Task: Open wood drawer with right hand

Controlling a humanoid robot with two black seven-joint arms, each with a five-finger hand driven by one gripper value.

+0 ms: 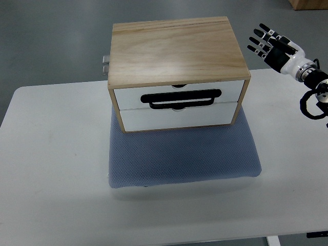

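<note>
White worktop (56, 174) across the foreground, rounded corners, bare but for a blue-grey mesh mat (184, 159) laid square at centre, likely to keep the load from sliding when pulled. Standing on the mat's far half: wood drawer box (177, 51), two white fronts facing the camera, both flush and shut. Black bar handle (182, 98) on the upper front, within reach from the near side. Small metal fitting (105, 64) jutting from the box's left rear. Right hand (274, 47) raised beyond the box's right rear corner, well apart from the handle, fingers spread, holding nothing; task apparently not yet begun. Grey floor beyond; sliver of a cardboard box (307, 4) at top right.
</note>
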